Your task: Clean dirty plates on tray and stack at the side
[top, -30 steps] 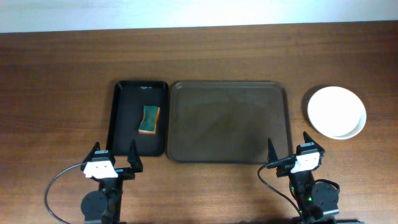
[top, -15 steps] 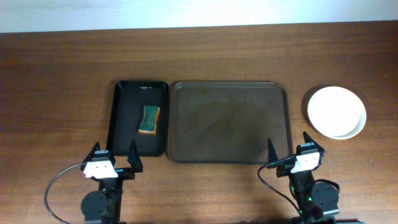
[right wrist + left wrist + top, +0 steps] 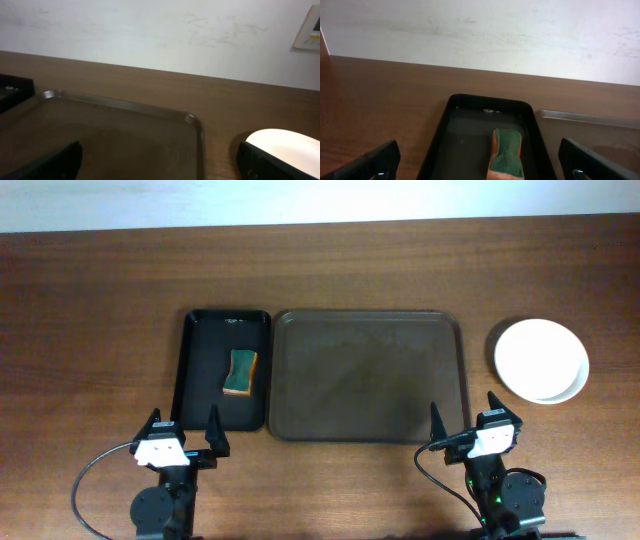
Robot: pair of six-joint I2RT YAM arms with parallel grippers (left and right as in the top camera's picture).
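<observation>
The white plates [image 3: 541, 360] sit stacked on the bare wood at the right, beside the tray, and their top face is plain white; the stack's near-left edge shows in the right wrist view [image 3: 287, 145]. The dark brown tray [image 3: 368, 375] lies in the middle with nothing on it, and its rim shows in both wrist views [image 3: 125, 135] [image 3: 590, 120]. My left gripper [image 3: 184, 420] [image 3: 480, 167] hovers open at the near edge of the black tray. By the brown tray's near right corner my right gripper [image 3: 463, 412] [image 3: 160, 165] stands open. Neither holds anything.
A narrow black tray [image 3: 200, 370] [image 3: 465, 140] lies left of the brown tray, with a green and orange sponge [image 3: 240, 371] [image 3: 507, 154] inside. Bare wood surrounds both trays. A white wall runs along the table's far edge.
</observation>
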